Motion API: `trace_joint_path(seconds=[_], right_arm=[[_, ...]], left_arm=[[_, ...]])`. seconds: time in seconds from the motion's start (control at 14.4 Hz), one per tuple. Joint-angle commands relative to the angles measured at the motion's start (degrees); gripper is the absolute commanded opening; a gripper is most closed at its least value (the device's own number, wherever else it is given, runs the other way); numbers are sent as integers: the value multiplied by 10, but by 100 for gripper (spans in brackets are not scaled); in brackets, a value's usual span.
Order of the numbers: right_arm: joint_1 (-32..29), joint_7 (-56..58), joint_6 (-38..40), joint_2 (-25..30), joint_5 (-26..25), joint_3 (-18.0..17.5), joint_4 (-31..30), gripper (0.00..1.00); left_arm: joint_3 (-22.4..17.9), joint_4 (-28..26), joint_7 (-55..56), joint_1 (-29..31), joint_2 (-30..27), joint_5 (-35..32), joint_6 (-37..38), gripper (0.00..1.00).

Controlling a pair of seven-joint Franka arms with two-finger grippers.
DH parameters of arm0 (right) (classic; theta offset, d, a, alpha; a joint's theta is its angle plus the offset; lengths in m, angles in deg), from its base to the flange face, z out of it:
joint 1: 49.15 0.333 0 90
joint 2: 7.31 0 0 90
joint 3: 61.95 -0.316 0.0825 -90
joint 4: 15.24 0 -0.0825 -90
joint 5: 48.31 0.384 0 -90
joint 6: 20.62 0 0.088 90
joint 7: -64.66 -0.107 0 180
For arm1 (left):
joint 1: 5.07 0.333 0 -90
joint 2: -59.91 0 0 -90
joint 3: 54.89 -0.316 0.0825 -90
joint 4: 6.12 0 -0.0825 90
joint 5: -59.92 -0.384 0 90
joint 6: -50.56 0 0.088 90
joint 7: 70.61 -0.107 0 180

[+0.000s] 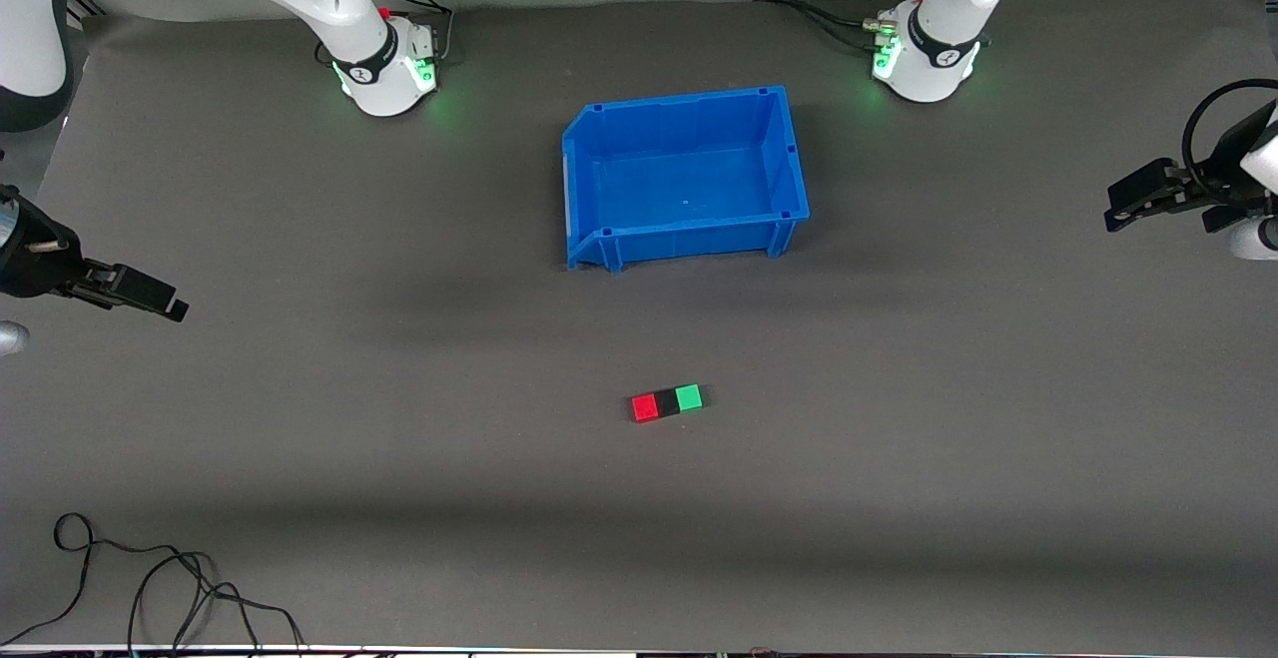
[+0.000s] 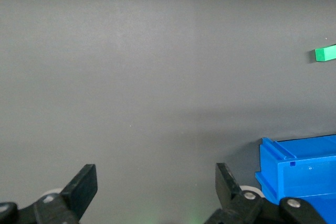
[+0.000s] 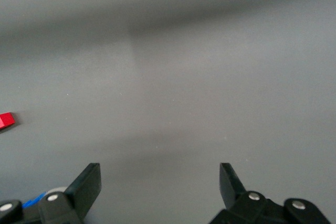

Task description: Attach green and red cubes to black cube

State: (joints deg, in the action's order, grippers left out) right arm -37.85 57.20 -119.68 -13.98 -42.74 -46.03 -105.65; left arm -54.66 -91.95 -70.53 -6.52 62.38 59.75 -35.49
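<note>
Red cube [image 1: 644, 407], black cube [image 1: 667, 401] and green cube [image 1: 690, 397] are sitting touching in one row on the grey table [image 1: 300, 418], black between, nearer the front camera than the blue bin [image 1: 684, 229]; left gripper [image 2: 155, 187] is waiting at its table end, fingers spread, empty; right gripper [image 3: 157, 184] likewise, released.

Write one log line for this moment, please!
small red cube, matte black cube, green cube: joined row | left pincer: open | right pincer: open
</note>
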Motion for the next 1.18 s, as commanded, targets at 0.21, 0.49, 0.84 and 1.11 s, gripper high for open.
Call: trace_joint_path(seconds=[0.21,0.49,0.84,1.11], right_arm=[[4,13,-11,15,-10,0,-21,100],[-12,14,-11,17,-10,-11,-22,100],[-79,9,-16,57,-11,-87,-60,100],[-80,9,26,66,-27,-87,-40,100]], left_arm=[[6,-9,-7,1,-12,-17,-2,100],[6,-7,-7,0,-12,-16,-3,100],[6,-3,-8,0,-13,-16,4,100],[6,0,-9,1,-9,-16,3,100]])
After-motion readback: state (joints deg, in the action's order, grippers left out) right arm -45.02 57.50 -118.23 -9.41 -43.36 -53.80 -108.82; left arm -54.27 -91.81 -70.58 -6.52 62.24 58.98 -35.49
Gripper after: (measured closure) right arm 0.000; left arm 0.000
